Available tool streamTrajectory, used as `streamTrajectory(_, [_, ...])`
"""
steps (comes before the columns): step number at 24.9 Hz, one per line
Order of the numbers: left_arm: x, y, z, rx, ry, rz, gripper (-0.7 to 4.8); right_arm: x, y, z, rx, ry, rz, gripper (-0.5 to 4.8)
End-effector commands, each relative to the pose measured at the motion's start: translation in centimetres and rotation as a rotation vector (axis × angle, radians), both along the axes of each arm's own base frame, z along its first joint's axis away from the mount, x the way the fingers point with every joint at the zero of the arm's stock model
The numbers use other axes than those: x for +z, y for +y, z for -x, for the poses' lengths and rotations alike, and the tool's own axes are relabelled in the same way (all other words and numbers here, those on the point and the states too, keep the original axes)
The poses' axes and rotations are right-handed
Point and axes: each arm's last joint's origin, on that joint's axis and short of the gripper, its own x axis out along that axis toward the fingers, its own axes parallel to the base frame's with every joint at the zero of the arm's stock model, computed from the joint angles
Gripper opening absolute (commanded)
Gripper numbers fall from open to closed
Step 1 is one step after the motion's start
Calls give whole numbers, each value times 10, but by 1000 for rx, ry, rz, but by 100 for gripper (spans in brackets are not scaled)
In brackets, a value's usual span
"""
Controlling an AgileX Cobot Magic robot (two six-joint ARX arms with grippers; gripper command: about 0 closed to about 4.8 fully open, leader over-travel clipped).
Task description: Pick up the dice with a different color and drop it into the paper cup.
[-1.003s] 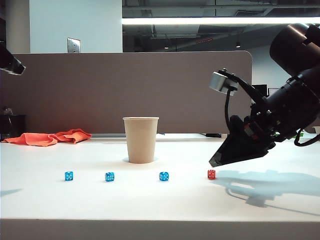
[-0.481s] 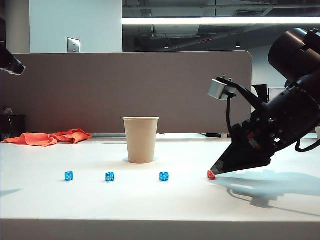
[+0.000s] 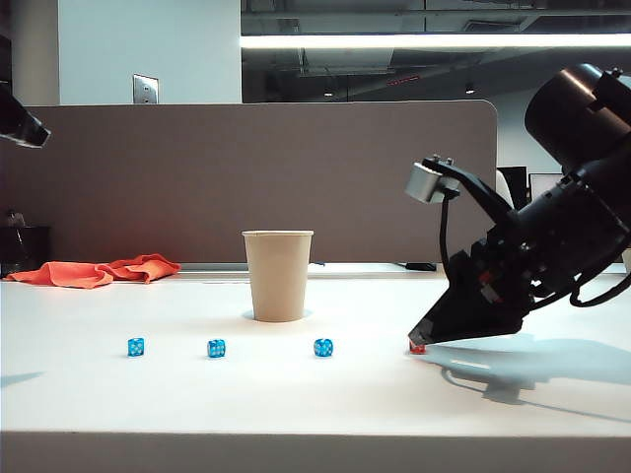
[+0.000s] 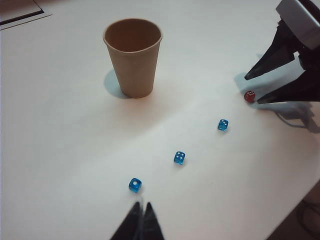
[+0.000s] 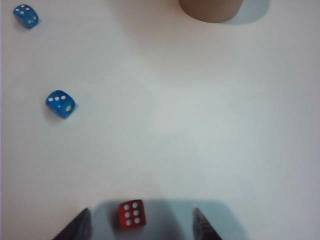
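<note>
**Straddling the red die, jaws wide**

Reaching low over the white table [image 3: 296, 394], the right gripper [image 5: 137, 225] has its two fingers set apart on either side of the red die [image 5: 131, 214], with clear table showing between each finger and the cube. Nothing is held yet; the wide stance looks meant to let the tips settle around the small cube before closing. In the exterior view the gripper's tip sits right at the die [image 3: 417, 347], angled down toward the tabletop.

The die rests flat on the table at the right end of a row with three blue dice [image 3: 216, 348], well apart from them. Its six-pip face points up toward the wrist camera. As a cube it has no long axis; its sides sit slightly skewed to the line between the fingers, so it may twist a little when squeezed.

The paper cup [image 3: 277, 275] stands upright behind the row, mouth up, ready to receive a drop.

The left gripper [image 4: 140, 220] hangs above the table near the far blue die, fingers pressed together, empty, apparently parked out of the way.
</note>
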Motion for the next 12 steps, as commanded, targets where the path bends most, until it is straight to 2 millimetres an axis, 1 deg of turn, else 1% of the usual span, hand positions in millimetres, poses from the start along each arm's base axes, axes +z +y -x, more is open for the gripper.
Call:
streamTrajectory(1, [2,0,0,-5,-12,5,-6,0,1,-2,4,-16,-6,261])
streamTrajectory(9, [2,0,0,-5,-12,5,-6,1,1,-3,3,-40,-15,261])
streamTrajectory(12, [2,0,0,-5,-12,5,-6,-4,2,-5,4,-32,-13,261])
